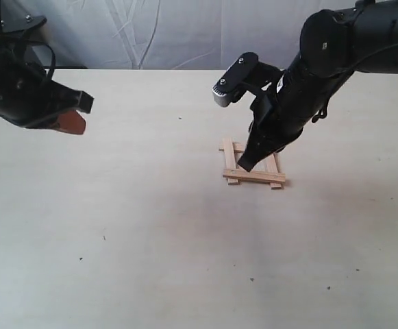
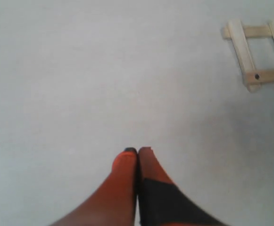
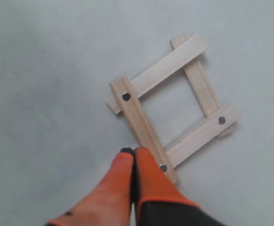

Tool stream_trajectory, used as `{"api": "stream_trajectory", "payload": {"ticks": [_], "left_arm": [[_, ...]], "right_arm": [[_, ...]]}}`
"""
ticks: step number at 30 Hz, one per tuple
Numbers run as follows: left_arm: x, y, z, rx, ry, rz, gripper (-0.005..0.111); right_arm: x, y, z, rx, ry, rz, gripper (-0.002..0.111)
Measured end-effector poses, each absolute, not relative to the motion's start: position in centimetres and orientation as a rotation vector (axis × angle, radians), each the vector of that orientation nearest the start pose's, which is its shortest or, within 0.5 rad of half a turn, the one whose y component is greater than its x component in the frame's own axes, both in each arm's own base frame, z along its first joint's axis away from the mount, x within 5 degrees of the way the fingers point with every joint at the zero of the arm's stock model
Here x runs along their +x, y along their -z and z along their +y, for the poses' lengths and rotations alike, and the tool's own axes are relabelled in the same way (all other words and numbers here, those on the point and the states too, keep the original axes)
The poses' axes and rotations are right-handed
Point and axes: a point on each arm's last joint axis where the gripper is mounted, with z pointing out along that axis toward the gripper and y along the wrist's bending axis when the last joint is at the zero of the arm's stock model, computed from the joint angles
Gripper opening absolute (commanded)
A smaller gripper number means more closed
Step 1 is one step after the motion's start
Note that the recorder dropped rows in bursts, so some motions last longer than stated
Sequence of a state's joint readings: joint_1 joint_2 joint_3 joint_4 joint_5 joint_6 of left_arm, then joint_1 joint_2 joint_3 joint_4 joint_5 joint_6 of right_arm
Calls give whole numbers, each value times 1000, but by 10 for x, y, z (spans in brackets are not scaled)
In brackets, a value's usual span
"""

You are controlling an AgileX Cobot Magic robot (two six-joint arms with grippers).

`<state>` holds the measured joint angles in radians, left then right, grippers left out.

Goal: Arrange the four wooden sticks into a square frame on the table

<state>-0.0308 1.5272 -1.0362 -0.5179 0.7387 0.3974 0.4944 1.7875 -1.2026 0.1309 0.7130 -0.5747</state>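
Observation:
Four pale wooden sticks lie on the table (image 1: pixel 116 226) as a small square frame (image 1: pixel 252 176), overlapping at the corners with ends sticking out. The right wrist view shows the frame (image 3: pixel 141 117) whole, with small dark holes near some stick ends. My right gripper (image 3: pixel 133 151) is shut and holds nothing, its orange fingertips just beside one stick of the frame; in the exterior view the right gripper (image 1: pixel 242 166) hangs over the frame's left part. My left gripper (image 2: pixel 137 150) is shut and empty, held far to the left (image 1: pixel 75 123) above the table. The frame (image 2: pixel 250 52) shows at the edge of the left wrist view.
A wrinkled white cloth backdrop (image 1: pixel 157 31) hangs behind the table's far edge. A few tiny dark specks (image 1: pixel 104 238) dot the tabletop. The right arm's black body (image 1: pixel 301 89) leans over the frame from the right.

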Motion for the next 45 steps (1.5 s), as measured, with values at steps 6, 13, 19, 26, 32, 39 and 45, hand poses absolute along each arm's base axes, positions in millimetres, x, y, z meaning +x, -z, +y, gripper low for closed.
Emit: {"api": "stream_trajectory", "payload": {"ticks": [6, 13, 19, 26, 32, 39, 45], "left_arm": [[261, -255, -46, 212, 438, 2569, 0], [212, -282, -41, 255, 377, 2386, 0], [167, -303, -36, 263, 320, 2180, 0], [114, -314, -31, 245, 285, 1954, 0], [85, -313, -29, 217, 302, 1818, 0], [78, -296, -27, 184, 308, 1798, 0], [78, -295, -27, 181, 308, 1799, 0]], "right_arm": [[304, -208, 174, -1073, -185, 2627, 0], [277, -215, 158, -845, -231, 2689, 0], [252, -241, 125, -629, -296, 2622, 0], [204, -281, 94, -517, -314, 2353, 0], [161, -288, 73, -435, -318, 2088, 0], [129, -272, 57, -389, -315, 1949, 0], [119, -276, 54, -387, -323, 1915, 0]]}}
